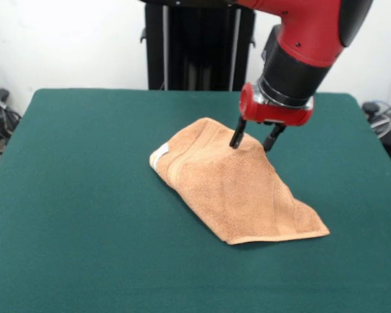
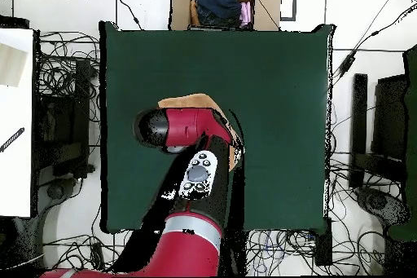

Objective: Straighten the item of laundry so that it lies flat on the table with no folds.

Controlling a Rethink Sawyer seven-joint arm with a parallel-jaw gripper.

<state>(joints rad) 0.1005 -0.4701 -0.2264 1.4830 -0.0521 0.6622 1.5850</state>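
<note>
The peach-orange terry towel (image 1: pixel 231 189) lies a little right of the middle of the green felt desk (image 1: pixel 85 215), not flat: it is drawn up into a tent-like peak, and from there the cloth slopes down to a pointed corner at the near right and to a folded edge at the left, where a small white label (image 1: pixel 159 156) shows beside the woven border bands. The gripper (image 1: pixel 254 139) of the red and black arm (image 1: pixel 306 39) stands at that peak. Its two black fingers (image 1: pixel 237 135) are set a narrow way apart; one presses into the raised cloth and the other shows just behind the ridge, so they appear to pinch the towel's top between them.

In the overhead view the arm covers most of the towel, and only a strip of orange shows past its upper edge and along its right side. Beyond the desk's far edge in that view stands an open cardboard box (image 2: pixel 181 6) with dark and pink clothes in it. Black cables (image 2: pixel 69 87) lie tangled on the floor on both sides of the desk, and a white surface (image 2: pixel 16 128) runs along the left edge.
</note>
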